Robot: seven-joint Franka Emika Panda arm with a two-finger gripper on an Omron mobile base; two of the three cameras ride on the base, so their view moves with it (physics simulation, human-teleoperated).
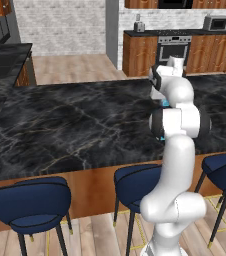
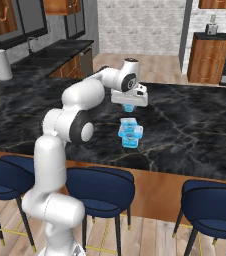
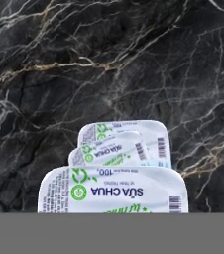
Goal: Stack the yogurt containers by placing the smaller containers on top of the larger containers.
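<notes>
My gripper hangs over the dark marble counter, pointing down, shut on a small light-blue yogurt container. Straight below it stand two more yogurt containers, a middling tub stacked on the larger tub. There is a gap between the held tub and the stack. In the hand view the held tub's white printed top sits closest at the bottom. Beyond it lie the white tops of the middling tub and the larger tub. My fingertips show as a grey band across the bottom, in front of the held tub.
Blue bar stools line the counter's near edge. A paper towel roll stands at the far left by a sink. A stove and microwave are on the back wall. Bare marble spreads left of the stack.
</notes>
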